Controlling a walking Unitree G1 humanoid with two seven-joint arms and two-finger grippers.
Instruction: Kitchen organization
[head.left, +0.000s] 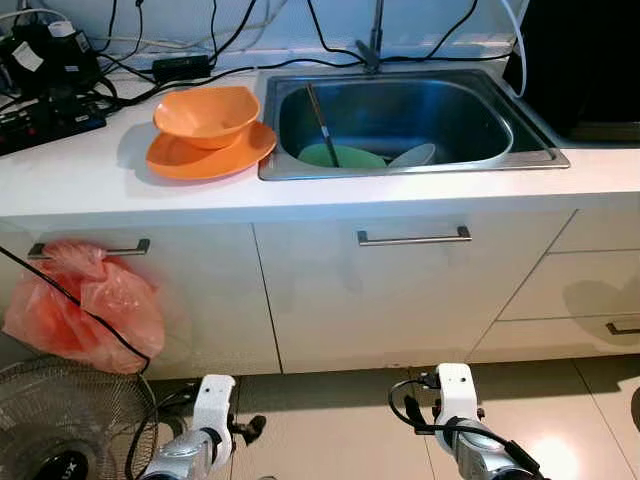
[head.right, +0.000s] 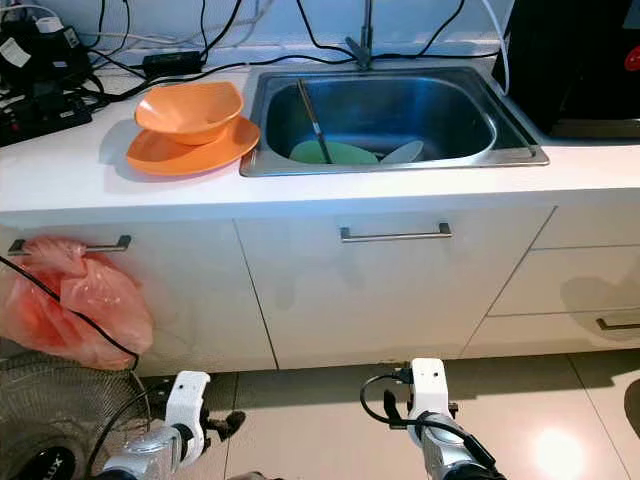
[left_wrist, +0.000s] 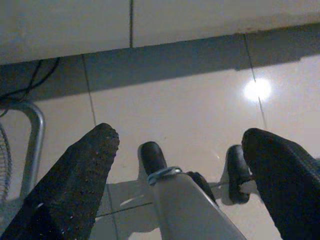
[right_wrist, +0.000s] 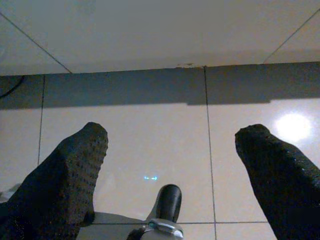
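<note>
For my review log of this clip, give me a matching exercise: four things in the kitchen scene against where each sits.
Things:
1. orange bowl
2. green plate
3. red plastic bag
4. fan

Places:
A. hanging from a cabinet handle
B. on the floor, low on the robot's left
C. on the orange plate
D. inside the sink

Pairs: 1-C, 2-D, 3-A, 4-B

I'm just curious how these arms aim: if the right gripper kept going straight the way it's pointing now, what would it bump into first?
Probably the tiled floor, near the foot of the white cabinet. The right gripper is open, with nothing between its fingers; depth is hard to judge.
</note>
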